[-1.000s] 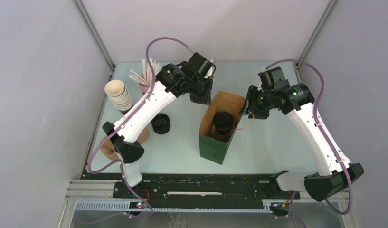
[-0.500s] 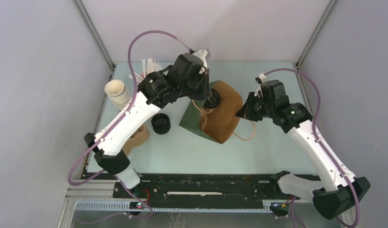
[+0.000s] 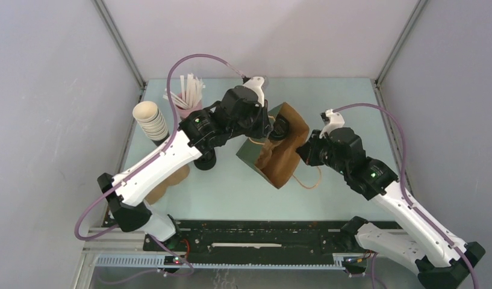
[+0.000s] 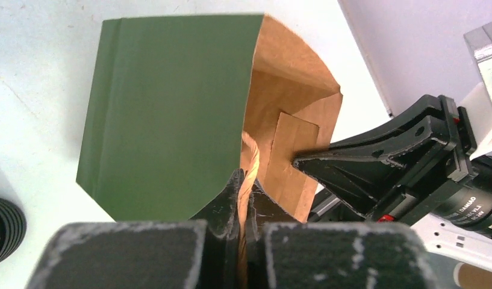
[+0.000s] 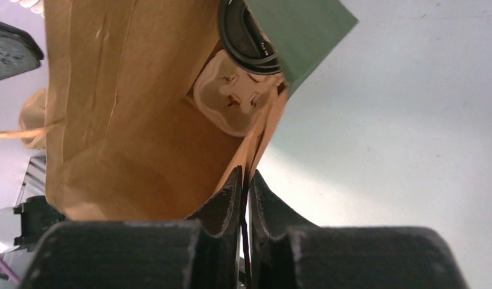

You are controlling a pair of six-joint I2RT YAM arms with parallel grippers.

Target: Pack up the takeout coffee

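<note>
Coffee cup (image 3: 281,128) sat inside the tilted bag (image 3: 285,159), near its mouth. Left hand (image 4: 244,180) and right hand (image 5: 246,177) each pinched the bag's rim. More tilt might tip the cup out, and the thin paper could tear or slip free.

Pale green table (image 3: 315,90) — plain grey walls (image 3: 50,90), metal corner posts (image 3: 118,42).

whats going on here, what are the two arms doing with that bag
Both arms have hold of the paper bag at its open top. The left gripper is shut on the rim at the twine handle, and the right gripper is pinched on the opposite edge. The bag hangs tilted between them. The takeout coffee, with its black lid, sits inside the bag beside a moulded cardboard piece.
</note>
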